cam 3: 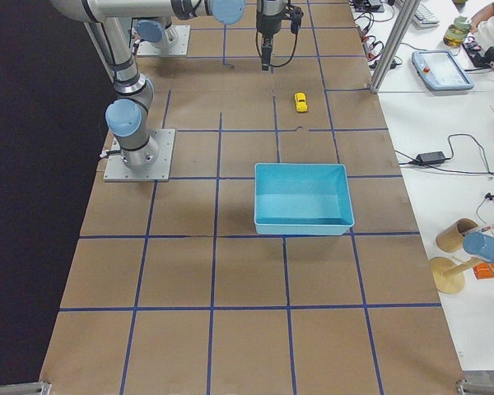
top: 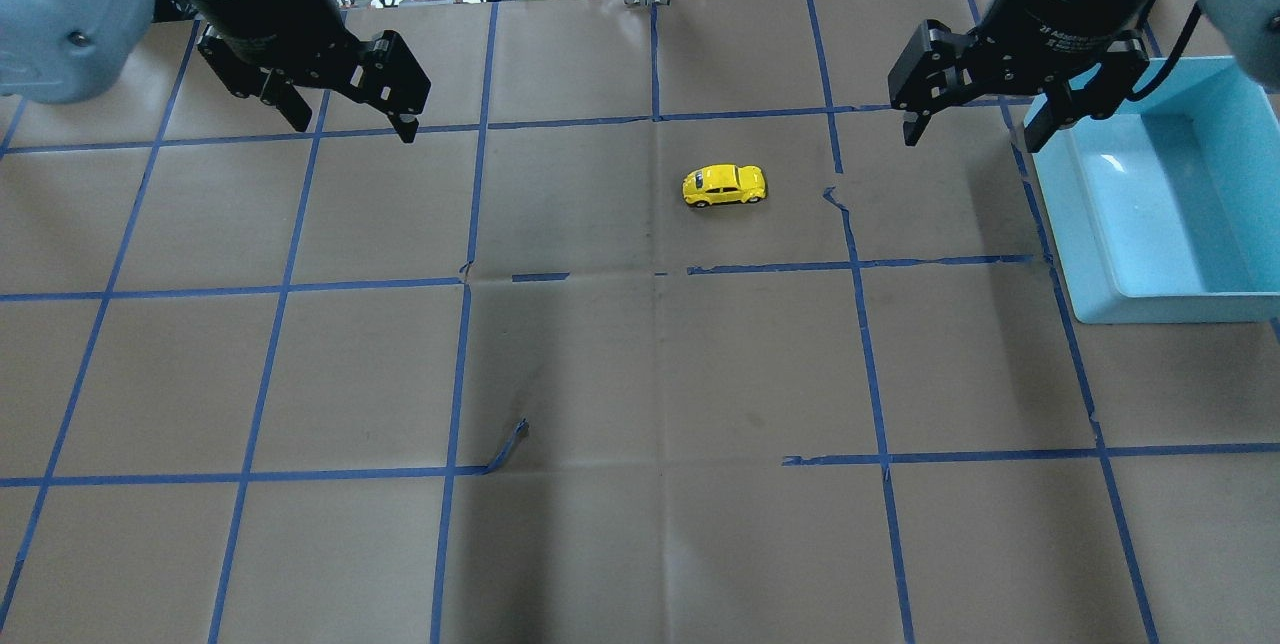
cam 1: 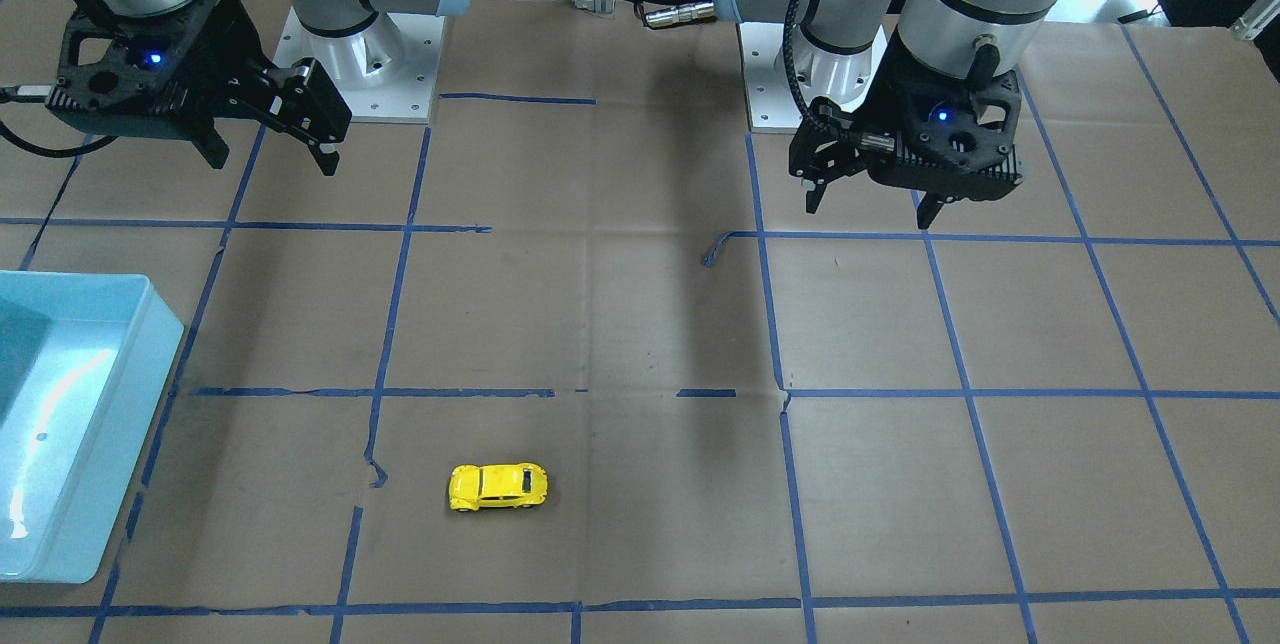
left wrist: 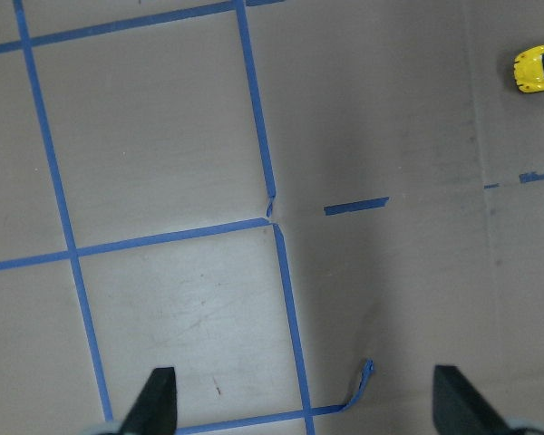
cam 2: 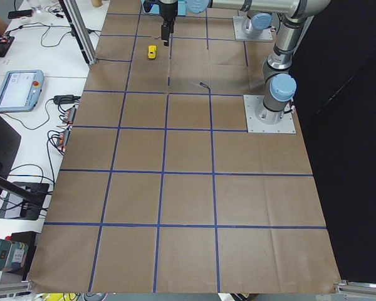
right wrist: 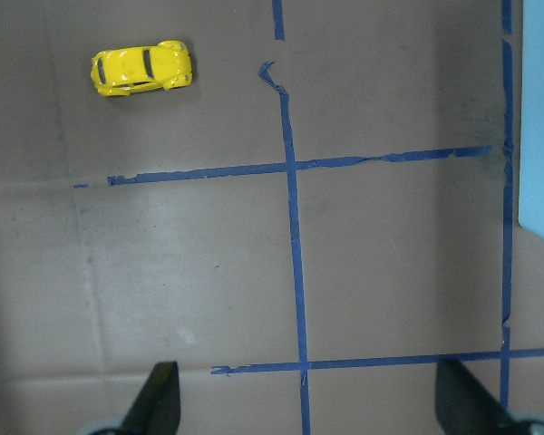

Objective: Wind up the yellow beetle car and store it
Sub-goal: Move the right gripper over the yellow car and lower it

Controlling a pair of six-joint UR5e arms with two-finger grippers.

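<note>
The yellow beetle car (top: 724,186) stands on its wheels on the brown paper-covered table, at mid-table toward the far side. It also shows in the front view (cam 1: 498,487), the left wrist view (left wrist: 539,69) and the right wrist view (right wrist: 142,69). My left gripper (top: 350,124) hangs open and empty above the table, well to the car's left; it also shows in the front view (cam 1: 868,212). My right gripper (top: 970,139) hangs open and empty to the car's right, beside the bin; it also shows in the front view (cam 1: 272,162). Neither touches the car.
A light-blue plastic bin (top: 1060,224) sits on the table to the car's right, seen also in the right side view (cam 3: 305,202). Blue tape lines grid the paper, with a loose tape curl (top: 510,444) nearer the robot. The arm bases (cam 1: 360,74) stand at the robot's side.
</note>
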